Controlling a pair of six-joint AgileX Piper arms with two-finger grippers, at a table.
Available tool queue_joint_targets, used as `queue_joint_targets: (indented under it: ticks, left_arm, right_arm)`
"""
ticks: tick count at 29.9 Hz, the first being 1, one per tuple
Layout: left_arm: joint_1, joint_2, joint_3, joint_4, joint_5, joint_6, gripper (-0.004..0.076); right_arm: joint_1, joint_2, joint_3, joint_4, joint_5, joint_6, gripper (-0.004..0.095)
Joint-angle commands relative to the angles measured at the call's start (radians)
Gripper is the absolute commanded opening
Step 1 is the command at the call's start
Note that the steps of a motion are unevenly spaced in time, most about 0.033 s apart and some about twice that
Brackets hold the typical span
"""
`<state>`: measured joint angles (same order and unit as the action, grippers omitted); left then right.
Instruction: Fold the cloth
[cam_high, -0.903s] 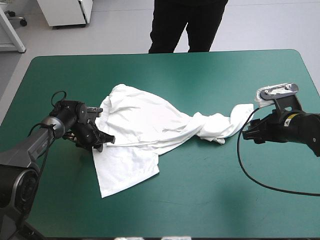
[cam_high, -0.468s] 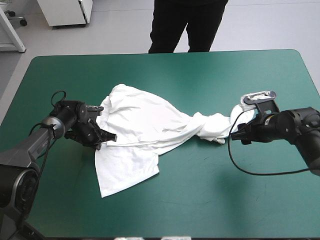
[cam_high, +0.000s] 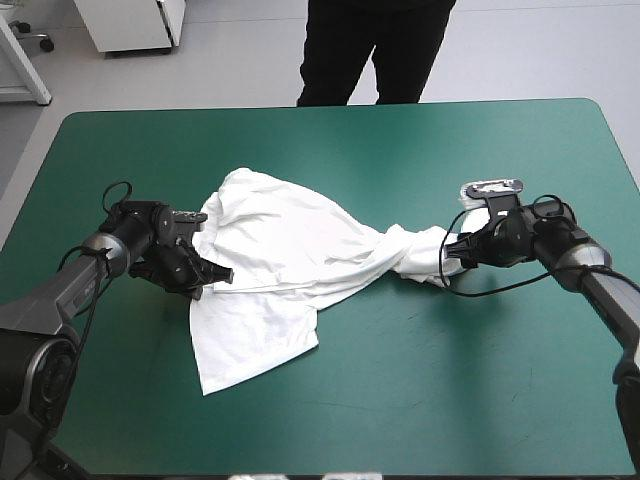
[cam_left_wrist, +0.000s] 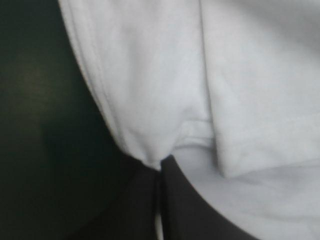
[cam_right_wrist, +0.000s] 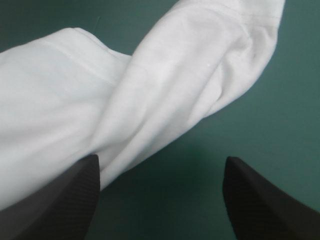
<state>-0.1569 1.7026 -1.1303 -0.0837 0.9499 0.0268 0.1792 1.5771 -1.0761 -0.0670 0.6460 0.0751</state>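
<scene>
1. From high up, the white T-shirt lay in the middle of the teal-green table. It was wide on its left side and twisted thin on its right. The left claw was at its left edge, and the right claw was at the thin end.
2. In the left wrist view, the left claw was pinched together on a fold of the T-shirt.
3. In the right wrist view, the right claw stood wide apart. The T-shirt lay ahead of its black fingers, touching neither.

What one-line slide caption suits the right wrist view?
Open right gripper poised at the twisted end of the white T-shirt on the teal-green cover.
</scene>
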Motion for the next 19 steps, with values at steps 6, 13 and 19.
queue_joint_targets:
  ticks: [6, 13, 19]
  left_arm:
    - [-0.001, -0.019, -0.014, -0.004, 0.015, 0.0, -0.0009]
    - [-0.001, -0.019, -0.014, -0.003, 0.029, 0.0, -0.0009]
    - [-0.001, -0.019, -0.014, 0.001, 0.033, 0.0, -0.0009]
  right_arm:
    - [0.001, 0.128, -0.099, -0.032, -0.06, 0.03, 0.0604]
    - [0.001, 0.256, -0.123, -0.013, -0.019, 0.044, 0.03]
    - [0.001, 0.329, -0.123, 0.051, 0.018, 0.037, 0.0]
